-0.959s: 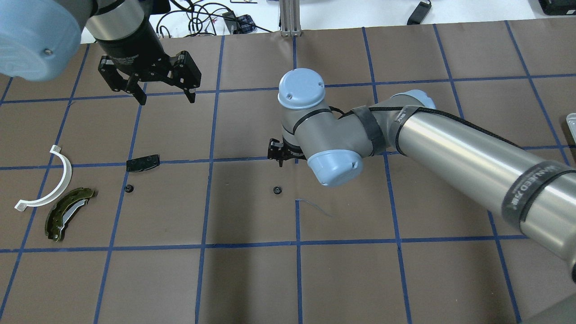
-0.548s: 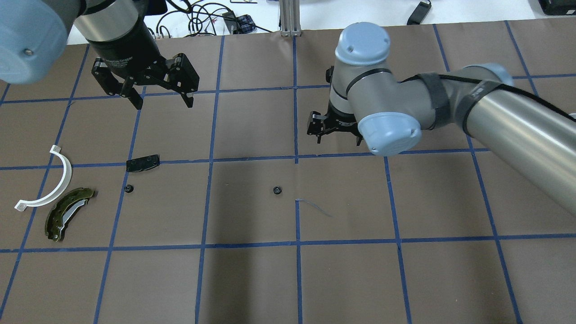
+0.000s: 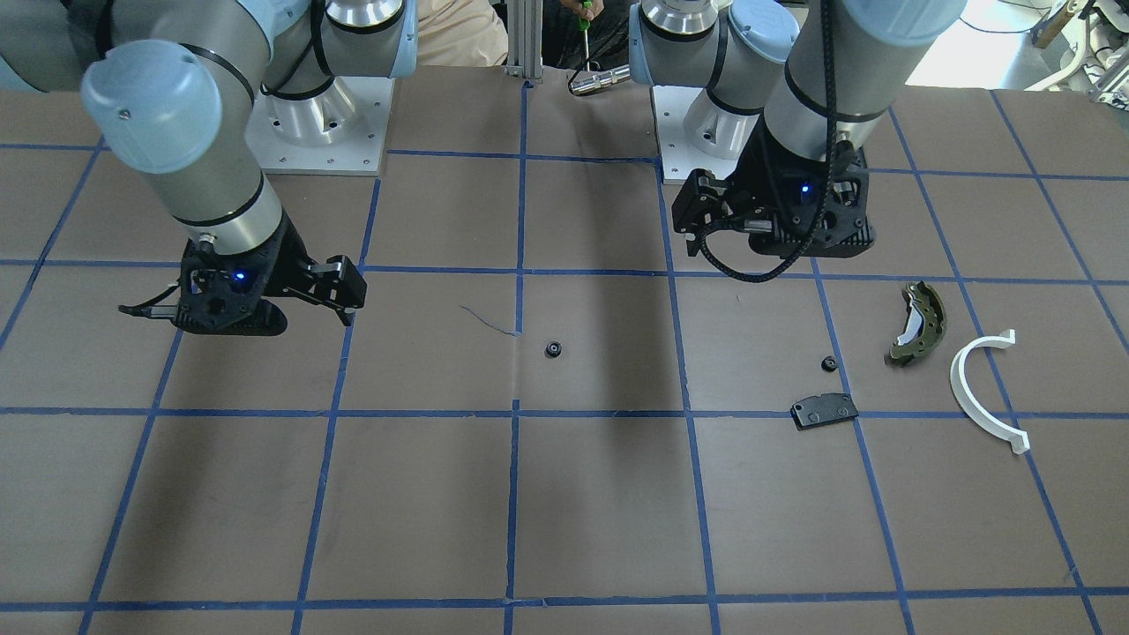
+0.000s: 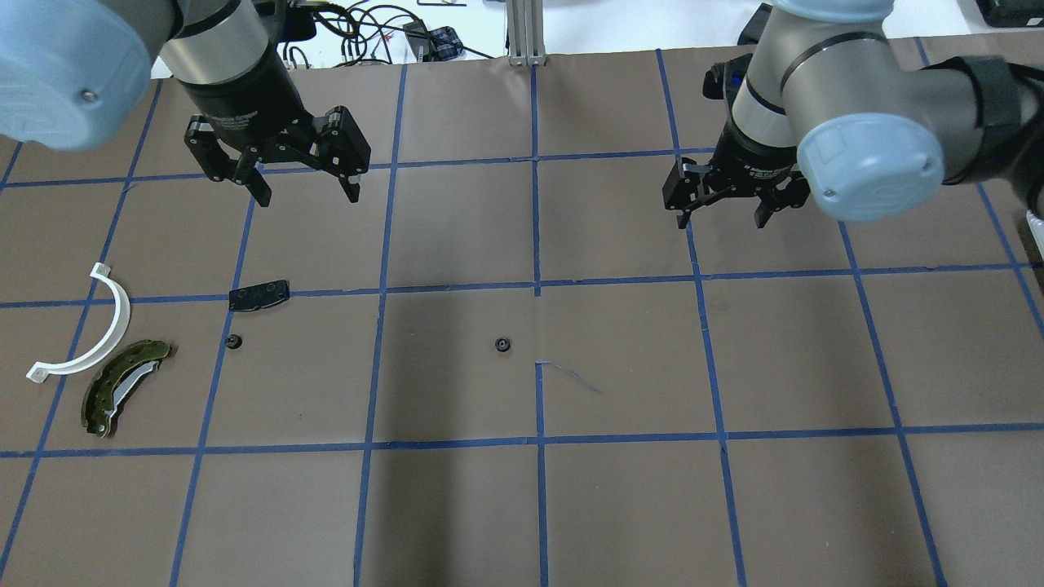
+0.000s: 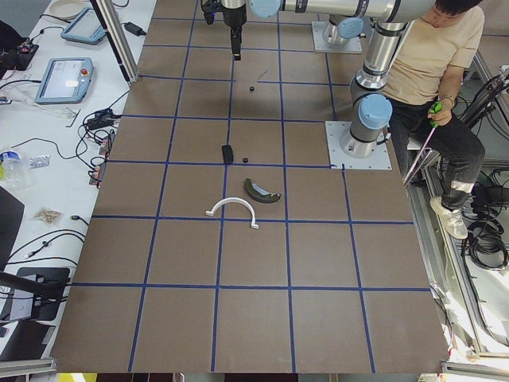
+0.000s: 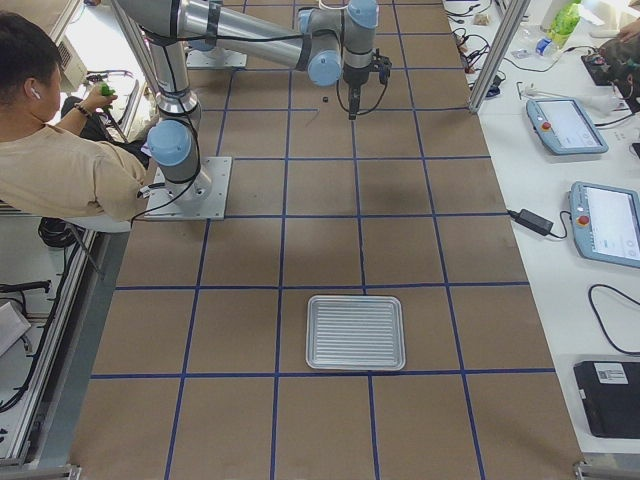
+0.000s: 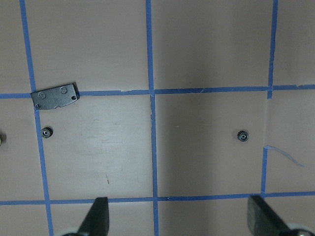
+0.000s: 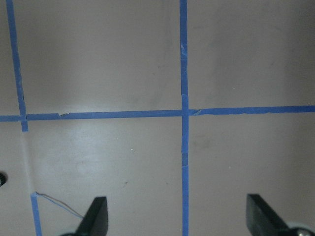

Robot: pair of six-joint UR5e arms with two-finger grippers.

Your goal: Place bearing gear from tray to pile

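One small black bearing gear (image 4: 503,345) lies alone mid-table; it also shows in the left wrist view (image 7: 242,135). A second gear (image 4: 234,342) lies by the pile: a flat black pad (image 4: 259,295), a white half-ring arc (image 4: 90,330) and an olive brake shoe (image 4: 122,387). My left gripper (image 4: 307,194) hangs open and empty above the table, beyond the pad. My right gripper (image 4: 722,220) is open and empty, right of and beyond the lone gear. The ribbed metal tray (image 6: 355,332) lies far off at the right end and looks empty.
The table is brown paper with a blue tape grid. A thin loose thread (image 4: 571,377) lies right of the lone gear. Cables and devices lie past the far edge. An operator (image 5: 433,56) sits behind the robot bases.
My right arm has swung from just above the lone gear to the right and away, open. The gear stays on the table. My left gripper has barely shifted.
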